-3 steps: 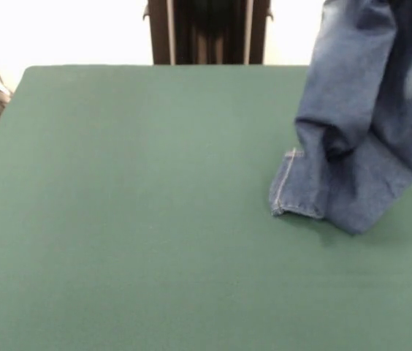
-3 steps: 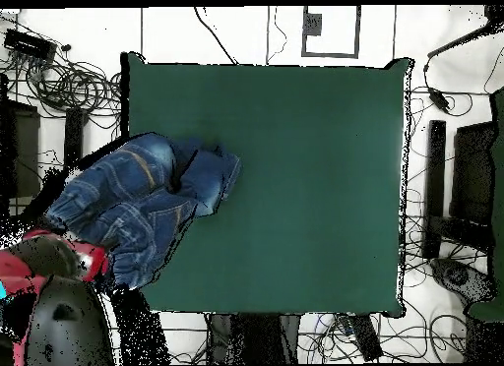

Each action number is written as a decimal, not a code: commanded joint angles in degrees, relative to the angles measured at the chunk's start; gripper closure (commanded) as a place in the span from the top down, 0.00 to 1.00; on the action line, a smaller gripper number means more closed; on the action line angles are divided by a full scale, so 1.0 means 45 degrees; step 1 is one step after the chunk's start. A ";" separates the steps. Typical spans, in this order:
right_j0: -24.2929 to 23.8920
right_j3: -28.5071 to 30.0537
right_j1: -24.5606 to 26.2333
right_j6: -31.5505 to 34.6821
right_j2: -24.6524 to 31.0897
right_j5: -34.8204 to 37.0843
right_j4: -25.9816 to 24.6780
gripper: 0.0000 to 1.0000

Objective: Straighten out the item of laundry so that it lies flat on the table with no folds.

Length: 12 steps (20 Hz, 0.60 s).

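The red and black arm [image 2: 59, 283] sits at the surface's [image 2: 295, 185] corner in the overhead view, its jaws hidden, so their state cannot be told. The jeans [image 1: 359, 124] hang lifted, leg ends crumpled on the green felt. Cables [image 2: 69, 82] clutter the floor around.

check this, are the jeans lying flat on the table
No, the jeans hang down from above, with only the leg ends bunched on the table.
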 commanded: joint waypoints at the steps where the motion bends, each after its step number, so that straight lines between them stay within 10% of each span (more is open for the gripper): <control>1: 0.1093 -0.1542 0.0942 0.7116 -0.0195 0.2729 0.0813 0.00; 12: 0.2500 -0.1966 0.1312 1.1286 -0.1191 0.4179 0.0882 0.00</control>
